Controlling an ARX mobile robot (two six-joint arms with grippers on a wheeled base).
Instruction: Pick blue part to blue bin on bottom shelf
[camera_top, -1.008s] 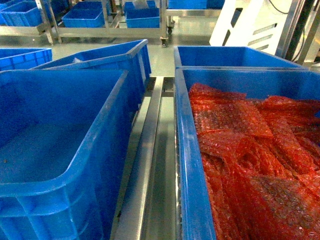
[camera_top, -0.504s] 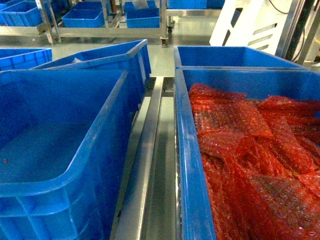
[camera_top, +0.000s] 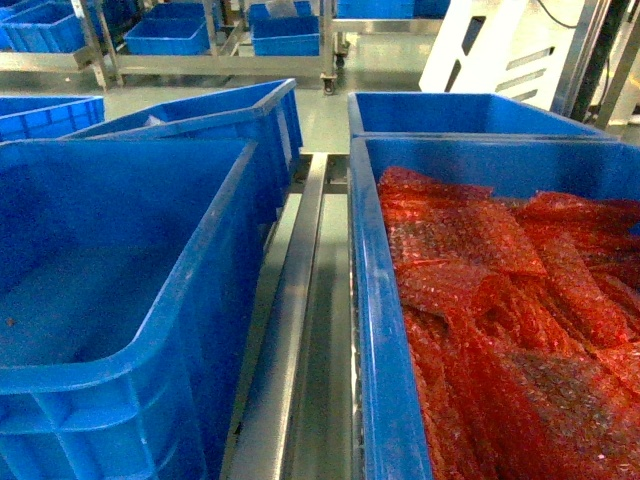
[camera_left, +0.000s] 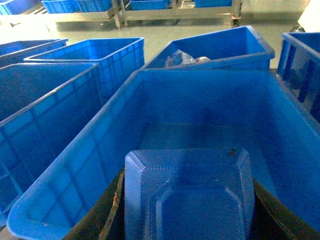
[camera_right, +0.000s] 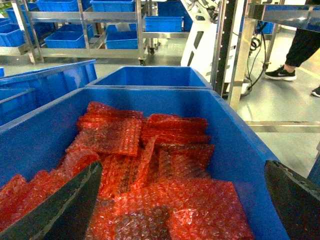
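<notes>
A pale green workshop floor (camera_top: 320, 110) runs back to steel racks (camera_top: 200, 62) loaded with more blue crates; a white machine panel (camera_top: 500, 45) stands at the far right, and the right wrist view catches a person's dark trousers and sneaker (camera_right: 280, 73) at the right edge.

On the left of the bottom shelf (camera_top: 290, 330) sits the blue bin (camera_top: 130, 300), a moulded plastic crate with a rolled rim, ribbed outer walls and a smooth bare floor. The left wrist view looks down into it: the left gripper (camera_left: 187, 210) hangs over the near rim, its dark fingers (camera_left: 107, 215) set on either flank of the blue part (camera_left: 187, 195), a flat, glossy plastic tray with bevelled corners and a raised stepped centre, pinched between them. Behind this bin a tilted crate (camera_left: 215, 50) holds a clear bag.

The shelf's brushed steel centre rail, shiny and flat, divides the two front crates.

On the right, the right-hand crate (camera_top: 385, 330) is heaped with red bubble-wrap pouches (camera_top: 500, 300), crinkled and translucent. The right gripper (camera_right: 182, 210) hovers above them, black fingers (camera_right: 65, 210) spread wide, nothing between them.

No lettering is readable anywhere.
</notes>
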